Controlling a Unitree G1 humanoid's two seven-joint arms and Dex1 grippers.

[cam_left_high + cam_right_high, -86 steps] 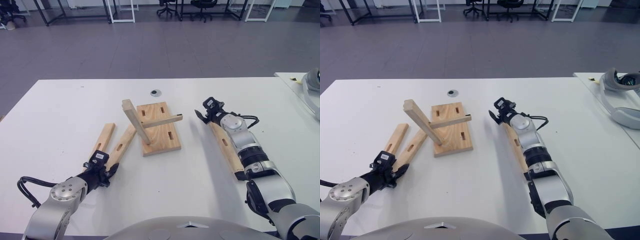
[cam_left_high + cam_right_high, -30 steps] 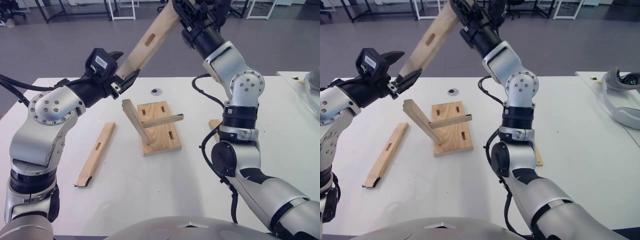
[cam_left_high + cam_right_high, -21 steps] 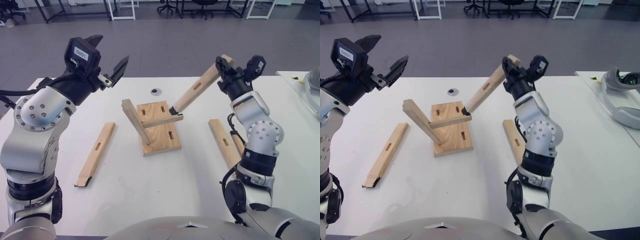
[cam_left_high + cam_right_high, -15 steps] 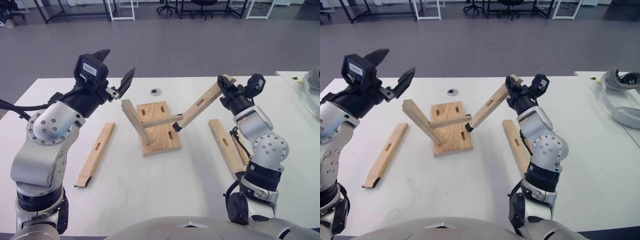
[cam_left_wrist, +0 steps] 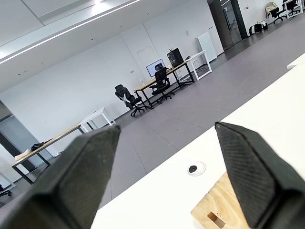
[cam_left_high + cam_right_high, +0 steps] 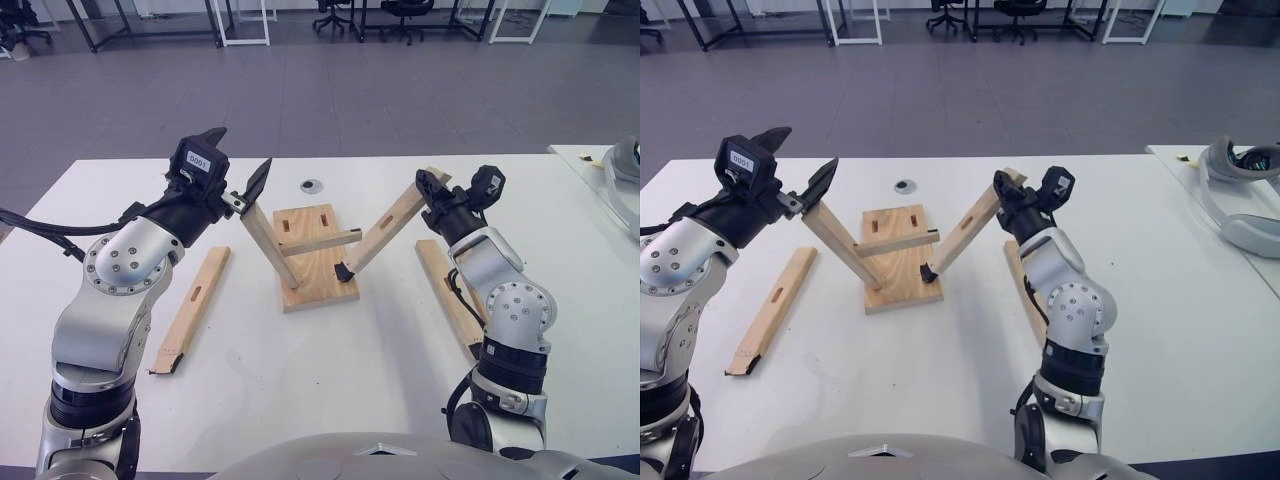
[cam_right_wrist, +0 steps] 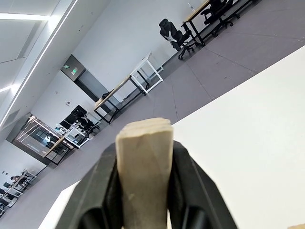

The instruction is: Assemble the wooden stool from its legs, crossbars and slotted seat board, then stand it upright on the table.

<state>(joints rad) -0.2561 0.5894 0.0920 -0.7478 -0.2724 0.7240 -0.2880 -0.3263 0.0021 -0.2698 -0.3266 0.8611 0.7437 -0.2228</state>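
Roughly half built, I'd say: centre frame, the seat board [image 6: 318,283] lies flat, one leg [image 6: 270,243] and its crossbar [image 6: 322,240] leaning up from it. The right gripper [image 6: 432,188] clamps a second leg [image 6: 385,232], foot at the board's lower-right slot. The left gripper [image 6: 243,150] gapes wide near the first leg's top. A spare leg [image 6: 190,308] lies lower left, more wood [image 6: 452,295] at right

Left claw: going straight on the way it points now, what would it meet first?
Can't say; the open left claw shows close by the upper end of the tilted leg standing in the seat board, but whether it would meet that or skim over is unclear, as depth is unclear.
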